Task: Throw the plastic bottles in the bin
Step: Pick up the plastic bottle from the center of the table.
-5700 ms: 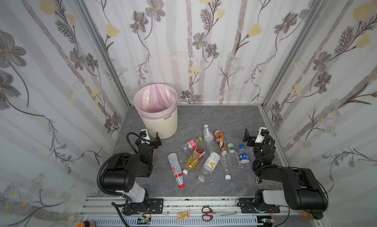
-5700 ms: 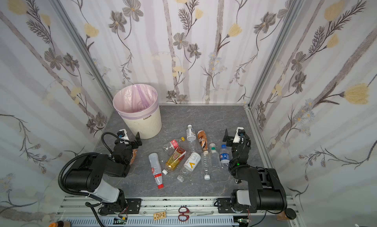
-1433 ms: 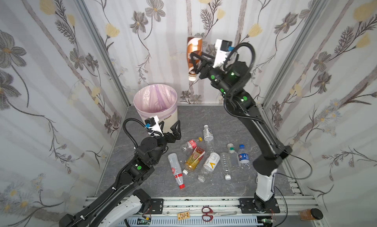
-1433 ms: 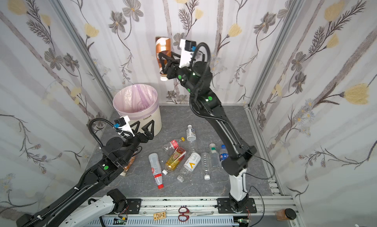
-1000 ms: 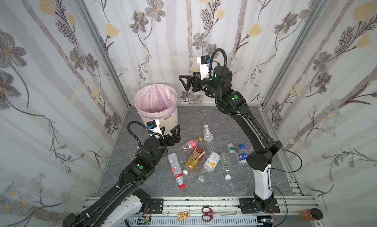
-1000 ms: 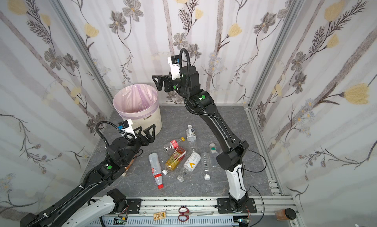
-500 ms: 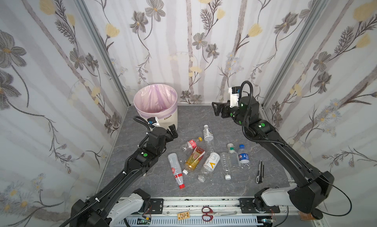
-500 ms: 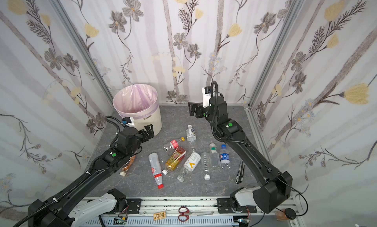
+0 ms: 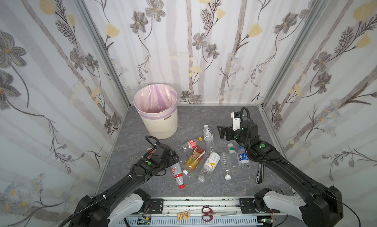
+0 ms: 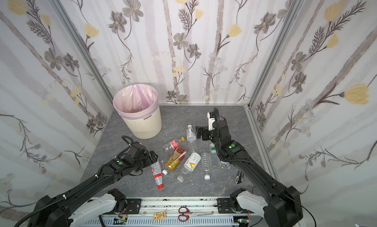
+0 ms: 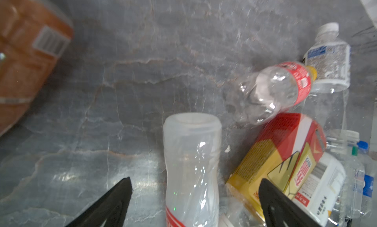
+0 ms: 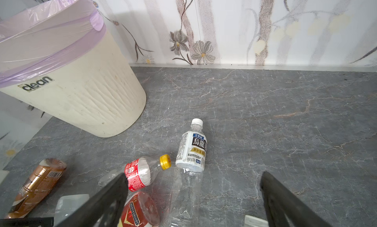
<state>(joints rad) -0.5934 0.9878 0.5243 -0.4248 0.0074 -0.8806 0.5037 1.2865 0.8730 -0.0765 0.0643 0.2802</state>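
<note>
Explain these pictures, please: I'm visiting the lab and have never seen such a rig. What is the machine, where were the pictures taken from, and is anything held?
Two black robot arms, the left arm and the right arm, stand at the front of a grey table. Two pictures come from one camera head looking down; the other two come from a camera on each arm's wrist, looking past its jaws. On the table stands a cream bin with a pink liner; several plastic bottles lie loose near it, a dark utility knife by the right arm, red scissors on the front rail. Nothing is held: both pairs of jaws are open. The left wrist view shows a clear bottle between its jaws, ungripped.
</note>
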